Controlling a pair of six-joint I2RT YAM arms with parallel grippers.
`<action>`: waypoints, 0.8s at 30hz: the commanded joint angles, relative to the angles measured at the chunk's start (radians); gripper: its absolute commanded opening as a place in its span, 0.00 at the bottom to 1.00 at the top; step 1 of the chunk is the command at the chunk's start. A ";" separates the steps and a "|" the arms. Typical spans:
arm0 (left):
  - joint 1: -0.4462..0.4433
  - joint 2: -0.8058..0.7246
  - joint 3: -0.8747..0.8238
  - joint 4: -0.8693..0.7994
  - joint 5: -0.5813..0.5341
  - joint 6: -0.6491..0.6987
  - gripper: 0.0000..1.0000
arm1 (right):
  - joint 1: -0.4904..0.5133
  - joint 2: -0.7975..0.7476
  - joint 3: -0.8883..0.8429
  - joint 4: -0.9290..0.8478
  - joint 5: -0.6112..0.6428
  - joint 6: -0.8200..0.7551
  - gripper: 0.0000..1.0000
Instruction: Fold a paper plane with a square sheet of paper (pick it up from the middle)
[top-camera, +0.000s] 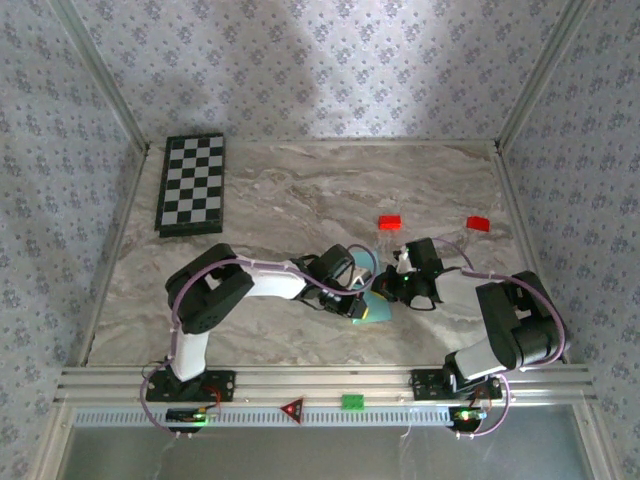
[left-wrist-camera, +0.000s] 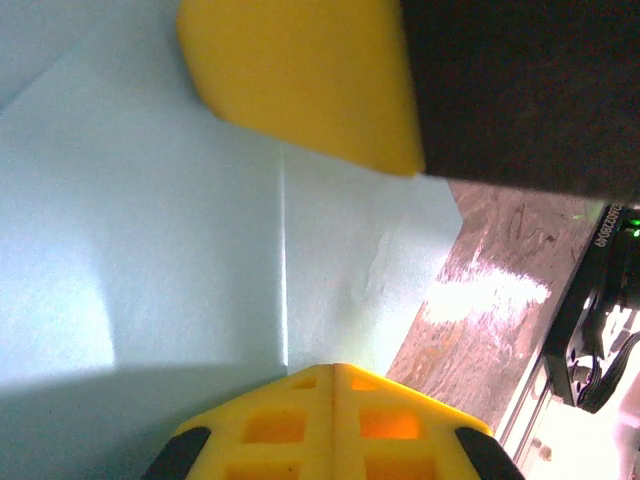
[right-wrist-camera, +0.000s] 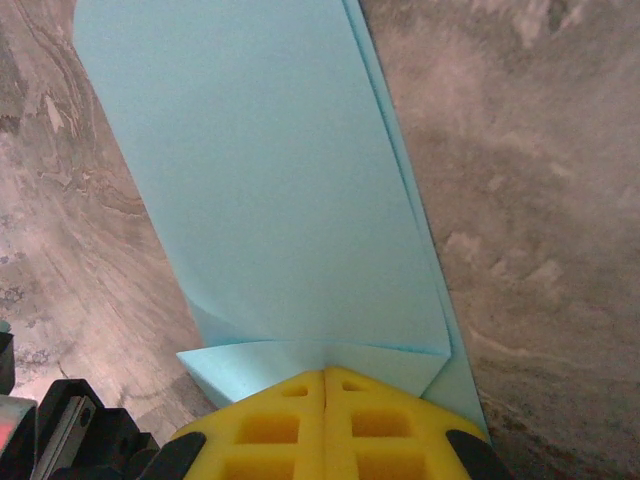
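marble table (top-camera: 300, 190) | checkerboard (top-camera: 192, 184) far left | paper plane (right-wrist-camera: 290, 180): folded cyan sheet, flat on table, near-centre between arms | left gripper (left-wrist-camera: 333, 368) closed, tips on paper | right gripper (right-wrist-camera: 325, 372) closed, tips at folded edge | two red blocks (top-camera: 389, 222) beyond

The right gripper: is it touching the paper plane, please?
Touching. The right wrist view shows the shut right gripper tip-down on the paper plane, with no gap.
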 joint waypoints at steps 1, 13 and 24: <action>-0.014 -0.018 -0.041 -0.114 0.005 0.017 0.01 | -0.001 0.007 -0.032 -0.098 0.085 -0.023 0.01; -0.005 -0.084 -0.135 -0.082 0.021 0.017 0.02 | 0.001 0.007 -0.030 -0.100 0.087 -0.024 0.01; 0.022 -0.218 -0.188 0.043 0.069 -0.041 0.01 | 0.003 -0.001 -0.027 -0.103 0.087 -0.018 0.01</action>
